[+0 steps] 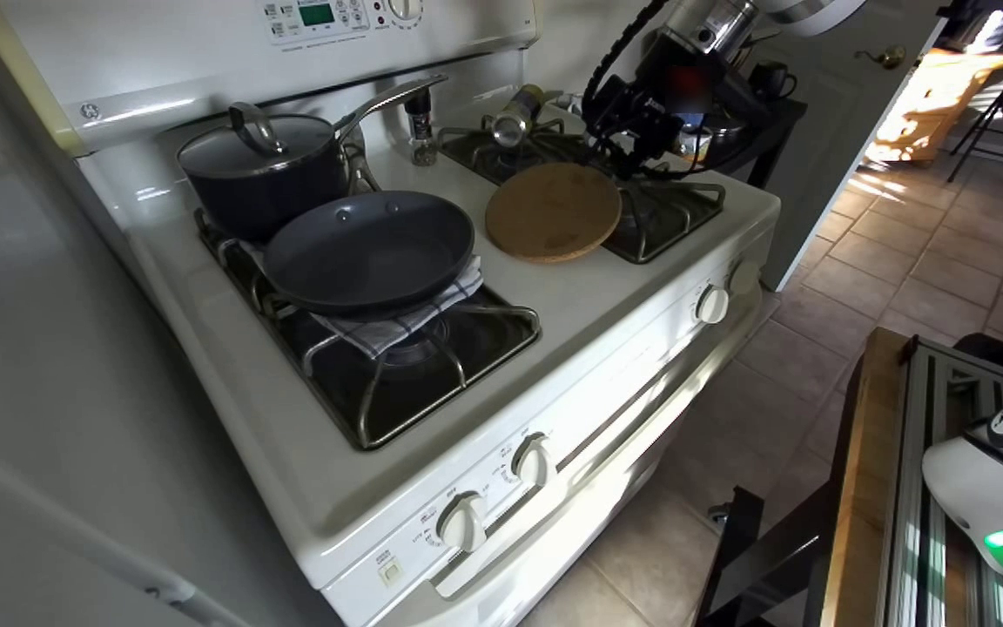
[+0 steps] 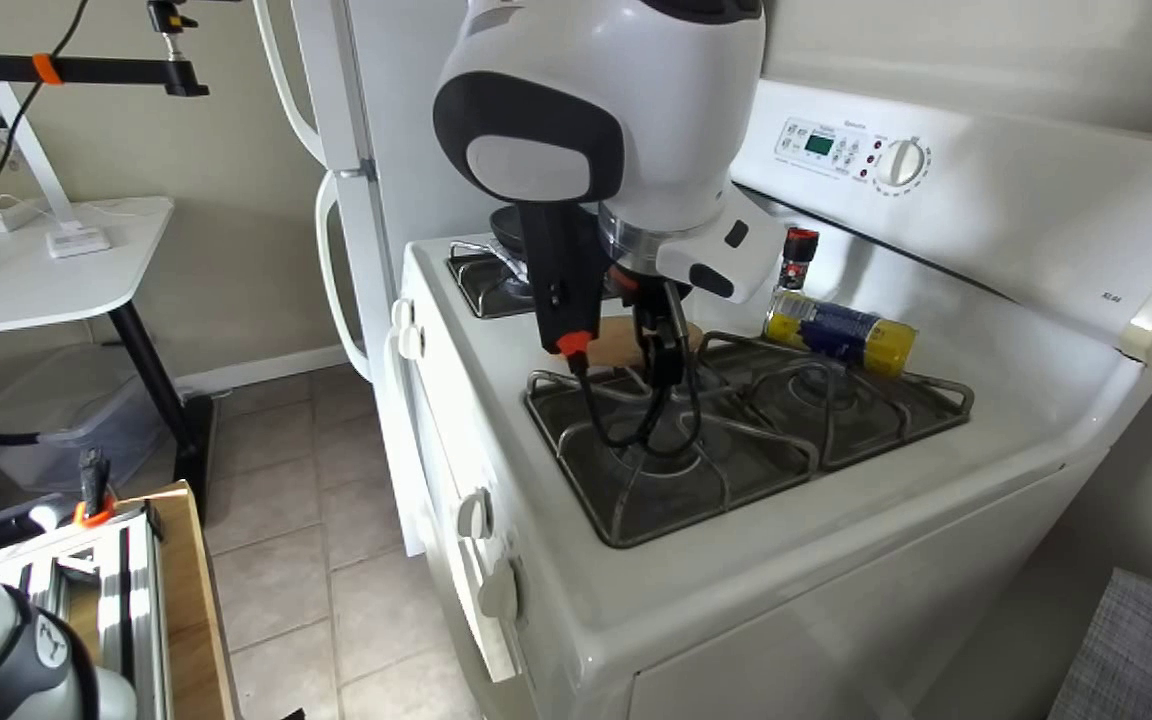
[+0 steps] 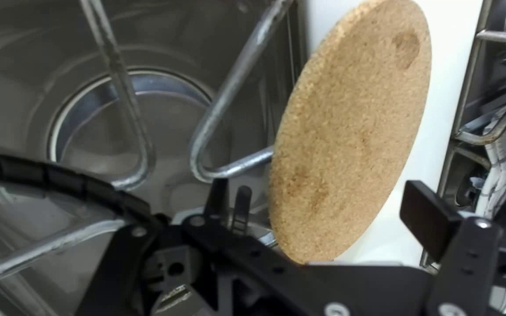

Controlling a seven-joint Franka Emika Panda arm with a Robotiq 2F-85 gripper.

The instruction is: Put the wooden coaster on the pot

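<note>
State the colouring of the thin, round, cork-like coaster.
Speckled tan, with a few darker brown patches; the coaster shows best in the wrist view.

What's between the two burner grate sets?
A strip of white stovetop, with the wooden coaster over part of it and a small dark-capped jar toward the back, in an exterior view. Coaster and strip show in the wrist view too.

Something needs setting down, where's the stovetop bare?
Free: stovetop between the wooden coaster, the front edge and the grate under the frying pan. Crowded: around pan and pot, and by the coaster, where the gripper hangs open.
</note>
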